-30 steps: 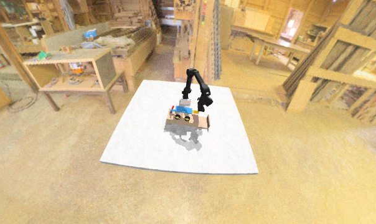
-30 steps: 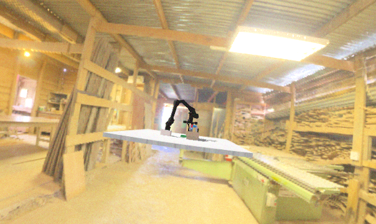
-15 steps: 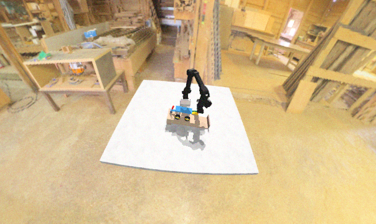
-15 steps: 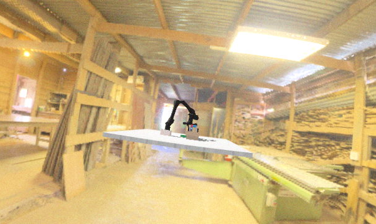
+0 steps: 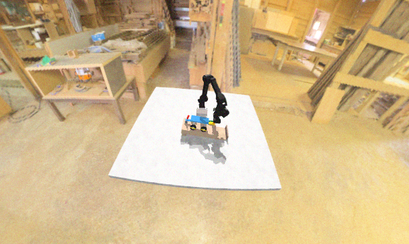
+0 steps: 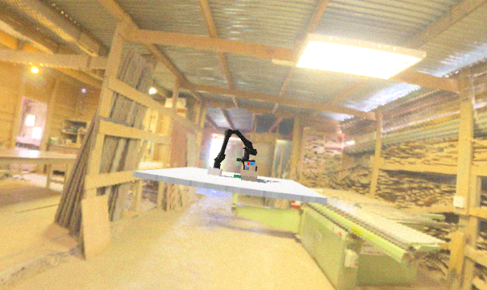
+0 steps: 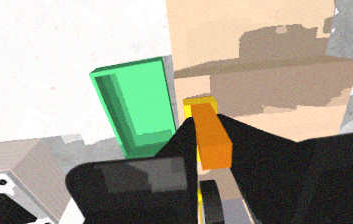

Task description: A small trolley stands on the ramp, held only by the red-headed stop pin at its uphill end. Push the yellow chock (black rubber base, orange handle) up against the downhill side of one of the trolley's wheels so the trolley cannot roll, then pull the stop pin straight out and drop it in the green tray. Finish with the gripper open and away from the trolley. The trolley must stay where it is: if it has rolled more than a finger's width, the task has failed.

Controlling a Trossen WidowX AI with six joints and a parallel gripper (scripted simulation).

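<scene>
Ramp (image 7: 257, 65) fills the upper right of the wrist view, with the tray (image 7: 134, 102) at centre left beside it. Gripper (image 7: 208, 137), at lower centre, is clamped on the chock's handle (image 7: 211, 135); the chock (image 7: 199, 106) sits over the ramp. The rigid block looks light, its rubber base likely grippy. Hold the handle mid-length.

The black arm (image 5: 209, 91) arches up from its base and bends down, its gripper (image 7: 208, 145) clamped tight on the chock's orange handle (image 7: 211, 135).
</scene>
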